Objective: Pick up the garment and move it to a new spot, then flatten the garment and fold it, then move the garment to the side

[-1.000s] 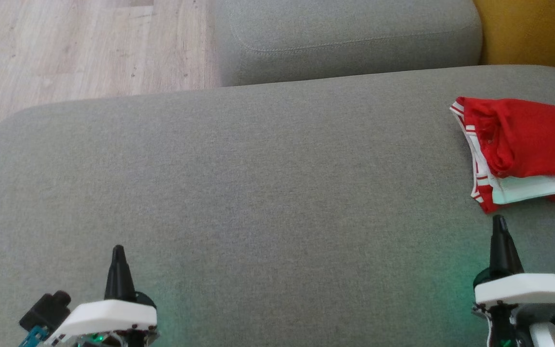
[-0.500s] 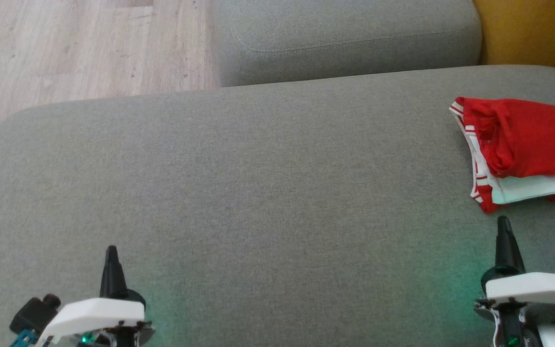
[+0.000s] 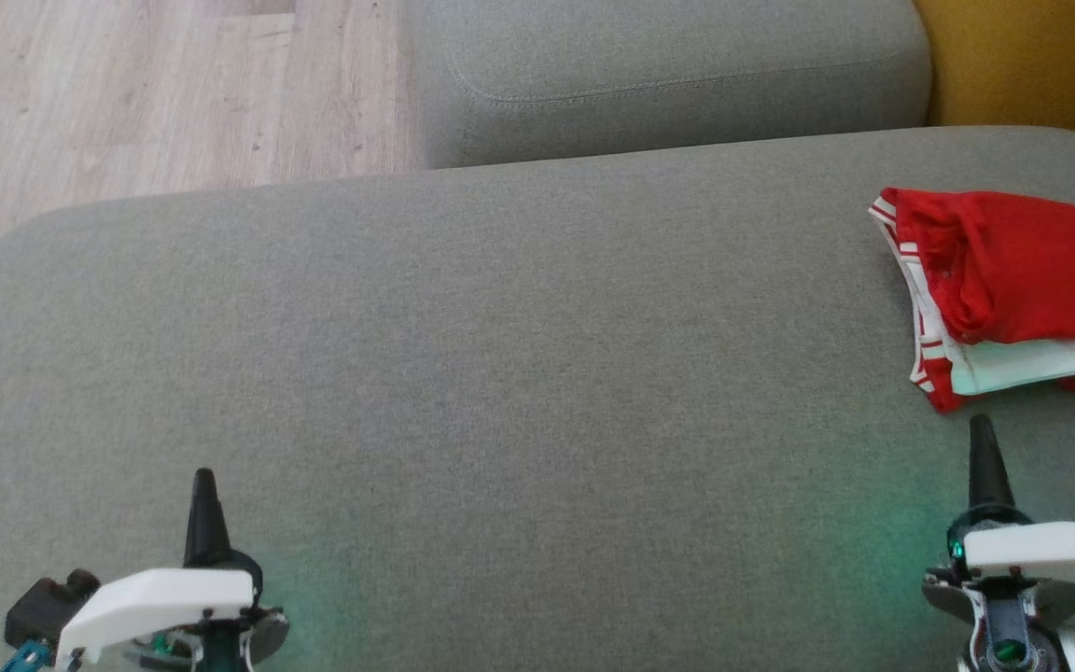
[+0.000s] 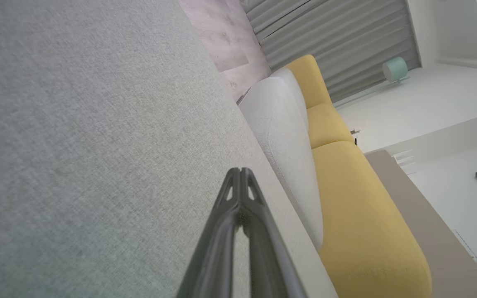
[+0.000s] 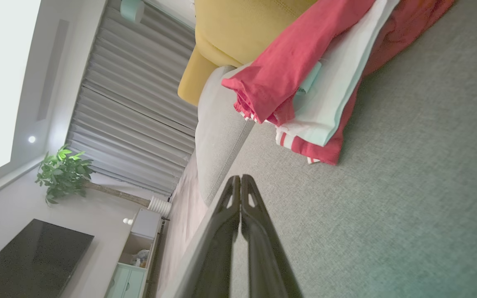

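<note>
Two grippers sit low at the near edge of your head view, each with its dark fingers pressed together and nothing between them. Your left gripper [image 3: 204, 490] points up the picture over bare grey seat [image 3: 500, 355], well apart from the garment. Your right gripper [image 3: 984, 448] has its tip near the garment [image 3: 1013, 271] but not touching it; a strip of seat fabric shows between tip and cloth. Whether either gripper touches the seat cannot be told. A green glow [image 3: 314, 597] falls on the fabric beside each wrist.

The garment, red with white trim and a pale mint-white panel, lies loosely folded at the seat's far right and runs out of the head view's right edge. In your right wrist view its layers are stacked, red over pale over red, with striped edges at the corner nearest the fingers.

Beyond the seat stands a second grey cushion [image 3: 668, 75], with yellow upholstery [image 3: 1032, 56] at the far right and pale wood floor [image 3: 127, 103] at the far left. Your right wrist view takes in grey curtains [image 5: 131, 107], a potted plant [image 5: 62, 174] and a dark screen [image 5: 27, 260].
</note>
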